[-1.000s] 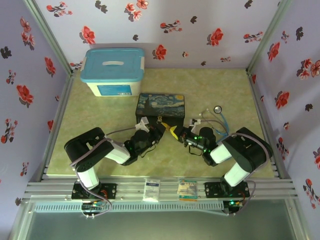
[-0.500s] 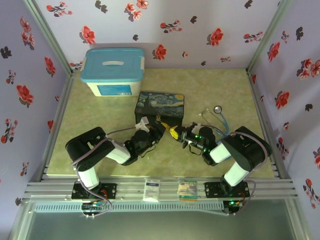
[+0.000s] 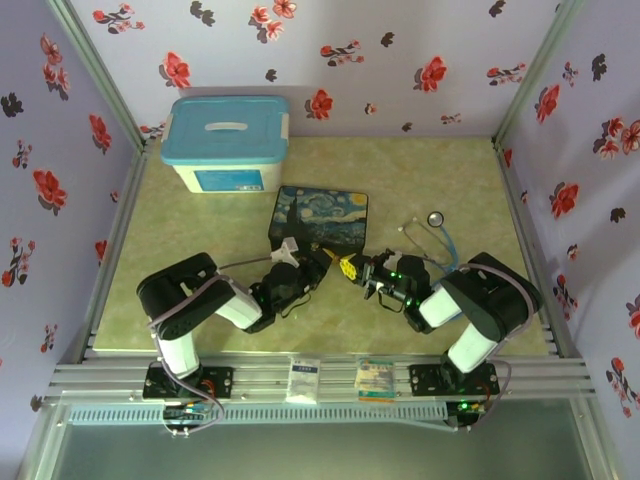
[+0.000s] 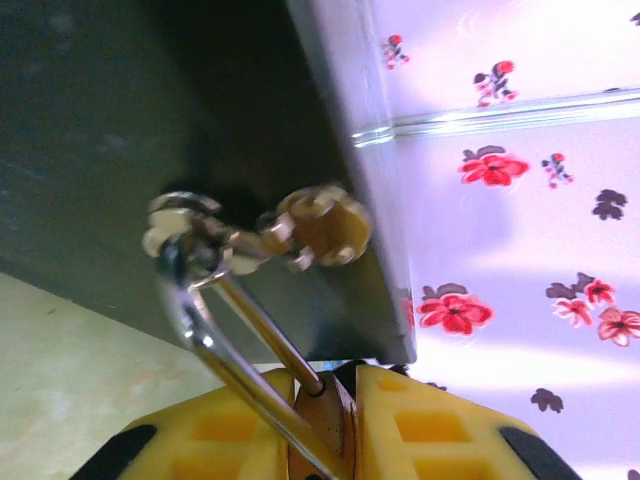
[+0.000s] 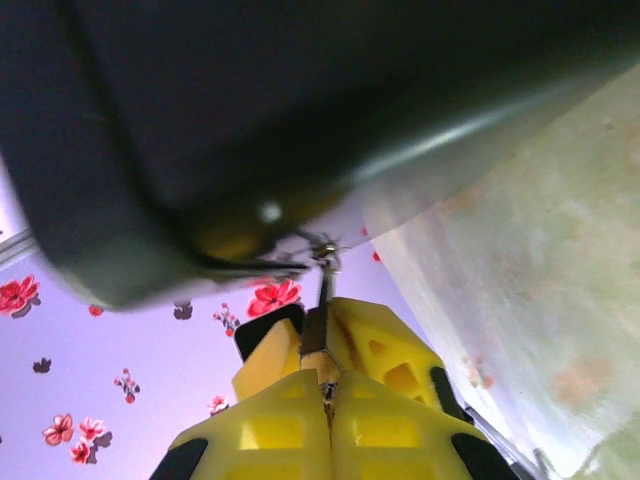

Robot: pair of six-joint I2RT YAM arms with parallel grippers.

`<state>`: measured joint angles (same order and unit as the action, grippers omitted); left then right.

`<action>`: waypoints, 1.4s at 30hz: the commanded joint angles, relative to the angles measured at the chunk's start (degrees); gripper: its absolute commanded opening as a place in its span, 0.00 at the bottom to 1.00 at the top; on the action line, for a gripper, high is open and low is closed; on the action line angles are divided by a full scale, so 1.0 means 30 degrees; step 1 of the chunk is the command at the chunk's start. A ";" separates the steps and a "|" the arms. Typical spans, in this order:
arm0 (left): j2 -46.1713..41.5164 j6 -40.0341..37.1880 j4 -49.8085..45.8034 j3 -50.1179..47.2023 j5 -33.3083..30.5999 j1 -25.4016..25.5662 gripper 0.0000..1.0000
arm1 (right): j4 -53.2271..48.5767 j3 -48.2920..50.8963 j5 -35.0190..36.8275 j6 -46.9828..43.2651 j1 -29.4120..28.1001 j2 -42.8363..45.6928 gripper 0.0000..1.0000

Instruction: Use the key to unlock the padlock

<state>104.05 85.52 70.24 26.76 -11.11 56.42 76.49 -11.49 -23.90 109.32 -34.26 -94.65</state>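
Little has changed over the last second: the left arm's elbow has crept slightly rightward, and the dark Starry-Night-print box [image 3: 322,210] has turned a touch on the mottled green table [image 3: 430,170].

From above, the left gripper [image 3: 318,264] and the right gripper [image 3: 349,267] meet tip to tip at the box's near edge, and their wrists cover what hangs there. One white plastic tub with a blue lid [image 3: 228,135] stands behind and left of the box. One stethoscope with blue tubing [image 3: 432,232] lies to the box's right, beside the right arm. Two flat packets [image 3: 303,378] [image 3: 375,377] lie on the metal rail, well nearer than the box.

At the left wrist, the yellow pads [image 4: 230,430] pinch the body of the one small brass-gold padlock [image 4: 322,430]. Its thin silver shackle [image 4: 215,350] hooks through the ring of the brass latch [image 4: 320,225] on the box's dark wall.

At the right wrist, the yellow pads [image 5: 290,420] press together on the one tiny dark metal key [image 5: 317,325]. Its shaft points at the bottom of the padlock between the left gripper's pads. Whether it sits in the keyhole cannot be told.
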 commanded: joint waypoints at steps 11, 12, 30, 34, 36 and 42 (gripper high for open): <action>-0.0508 0.0759 -0.3069 -0.1507 -0.0376 0.0817 0.26 | 0.0988 0.0634 0.0744 -0.0254 -0.0532 -0.2042 0.00; -0.1030 0.0618 -0.4161 -0.1542 -0.0554 0.0874 0.29 | 0.0990 0.0635 0.0803 -0.0067 -0.0533 -0.2079 0.00; -0.4831 -0.4432 -1.3484 0.0784 -0.1130 0.0133 0.17 | 0.0988 0.0397 0.0621 -0.0710 -0.1118 -0.3957 0.00; -0.5879 -0.4297 -1.3921 0.0136 -0.1905 -0.0100 0.13 | 0.0973 0.0397 0.0586 -0.1046 -0.1121 -0.4211 0.00; -0.6428 -0.4728 -1.4616 0.0157 -0.2117 -0.0225 0.14 | 0.0988 0.0485 0.0603 -0.1071 -0.1148 -0.4421 0.00; -0.6314 -0.5703 -1.1897 -0.0229 -0.2090 -0.0322 0.32 | 0.0981 0.0293 0.0360 -0.1136 -0.1258 -0.4808 0.00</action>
<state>84.73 71.16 30.33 27.35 -15.53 55.86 85.06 -10.72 -22.35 105.38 -37.15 -106.89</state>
